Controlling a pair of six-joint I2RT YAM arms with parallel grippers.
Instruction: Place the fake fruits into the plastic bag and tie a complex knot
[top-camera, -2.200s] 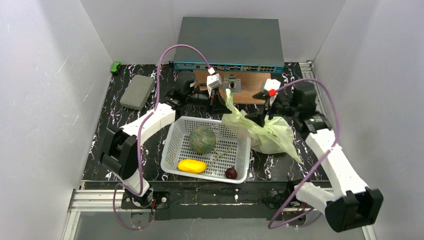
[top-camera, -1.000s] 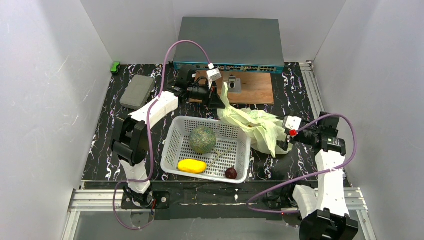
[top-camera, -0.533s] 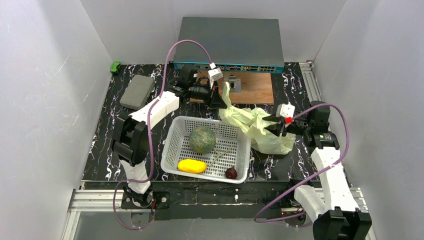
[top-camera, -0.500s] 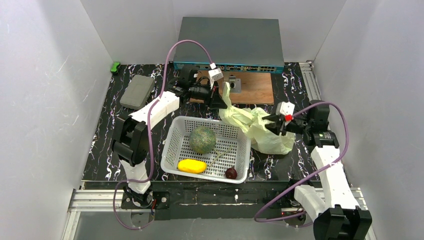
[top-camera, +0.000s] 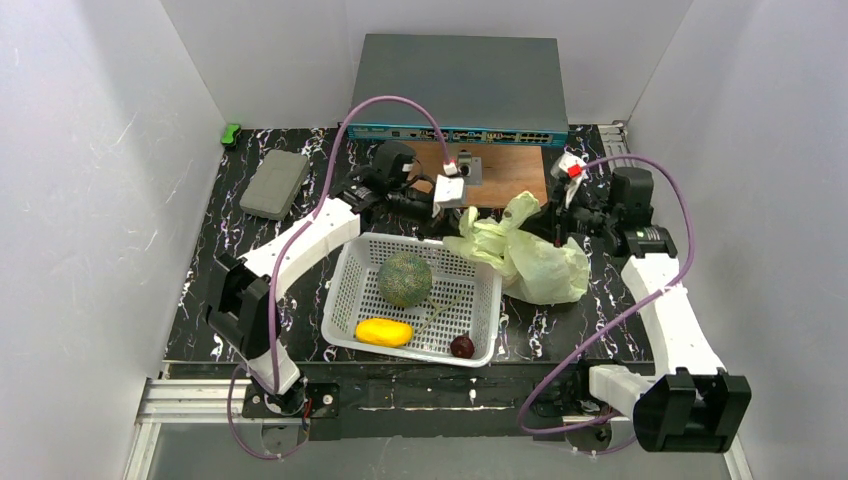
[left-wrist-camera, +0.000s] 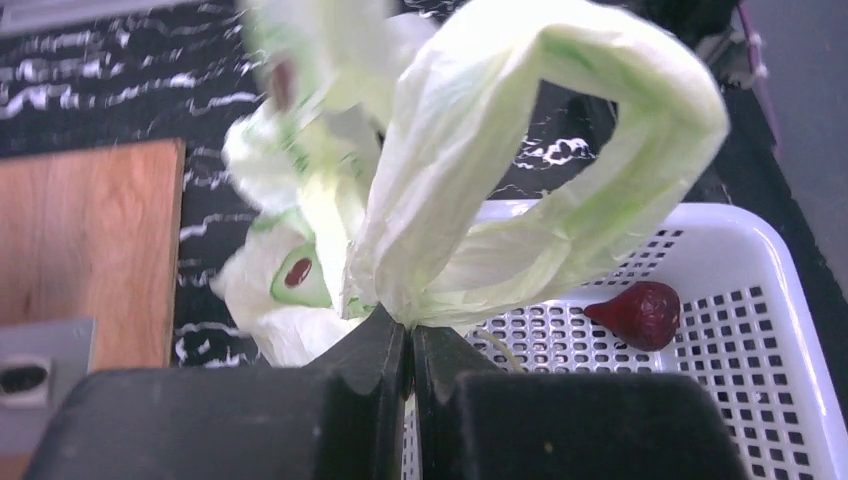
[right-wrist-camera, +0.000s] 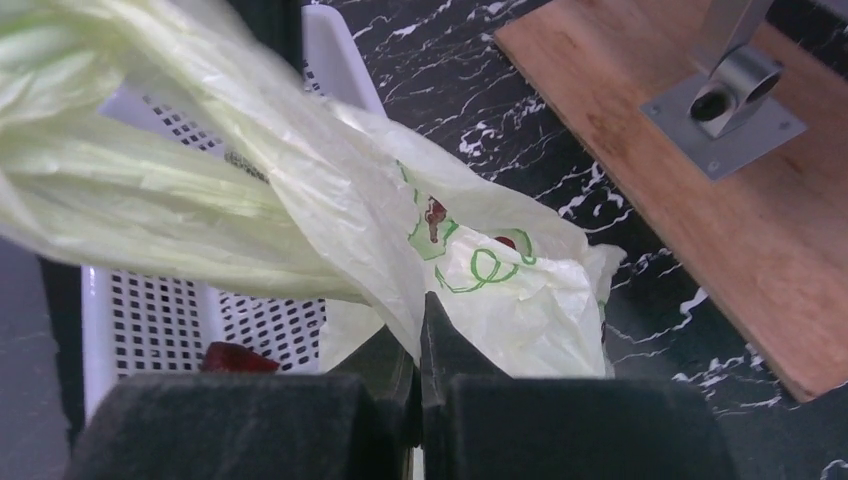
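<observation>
The plastic bag (top-camera: 535, 262), pale green with avocado prints, lies bunched on the table right of the white basket (top-camera: 345, 290). My left gripper (top-camera: 448, 222) is shut on a twisted handle of the bag (left-wrist-camera: 470, 180), which loops above the fingertips (left-wrist-camera: 410, 325). On the other side, my right gripper (top-camera: 553, 220) is shut on another fold of the bag (right-wrist-camera: 500, 290), pinched between its tips (right-wrist-camera: 420, 320). In the basket lie the green melon (top-camera: 404, 279), the yellow mango (top-camera: 383, 332) and a dark red plum (top-camera: 462, 346), also seen as the plum (left-wrist-camera: 640, 313). Other fruits are hidden.
A wooden board (top-camera: 500, 185) with a metal fitting (right-wrist-camera: 735, 95) lies behind the bag. A network switch (top-camera: 455, 90) stands at the back wall. A grey pad (top-camera: 274, 183) and a small green object (top-camera: 231, 133) sit at the back left.
My right gripper has shut on the bag and come down a little. The left gripper has turned with its handle, staying almost in place.
</observation>
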